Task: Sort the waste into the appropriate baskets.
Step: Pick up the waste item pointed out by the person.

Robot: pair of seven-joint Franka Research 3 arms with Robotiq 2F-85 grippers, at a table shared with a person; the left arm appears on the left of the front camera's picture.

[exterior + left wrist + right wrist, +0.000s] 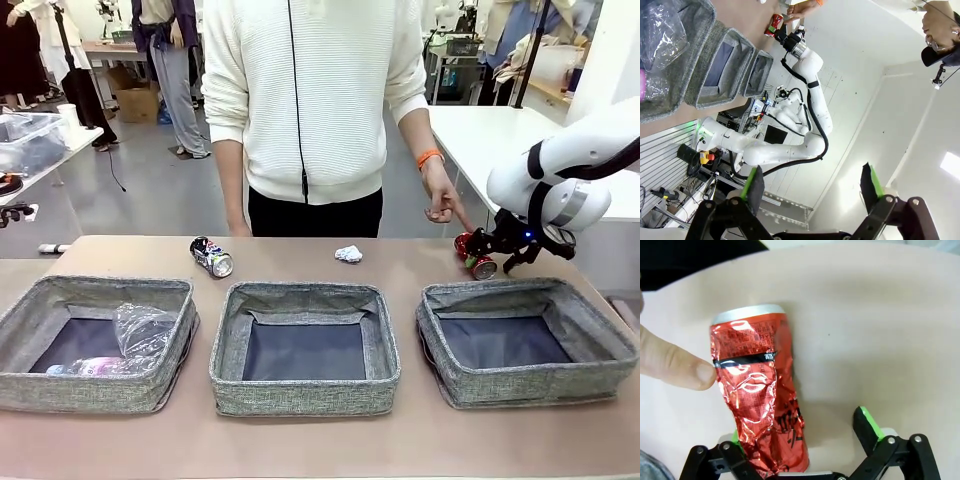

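Rundown, left to right. Up first, left gripper [812, 180]: fingers spread wide, nothing between them. Then left basket [30, 310], holding the clear plastic bag [145, 325] and the bottle [90, 367], which is lying flat beside it along the near wall. On the bare table [300, 440], just beyond the gap before the middle basket [300, 392]: dark blue-white can [211, 257], lying on its side. Behind the middle basket, small white paper wad [348, 254], well apart from everything else. Next, right basket [530, 385]. Just past its far left corner, red can [468, 248], crumpled and lying down. Down low around it, right gripper [488, 256]: fingers spread on either side, one green pad clearly off the can, the other hidden behind it, so no pinch. From across the table, person's hand [440, 200] pointing down, one fingertip touching the can's side.
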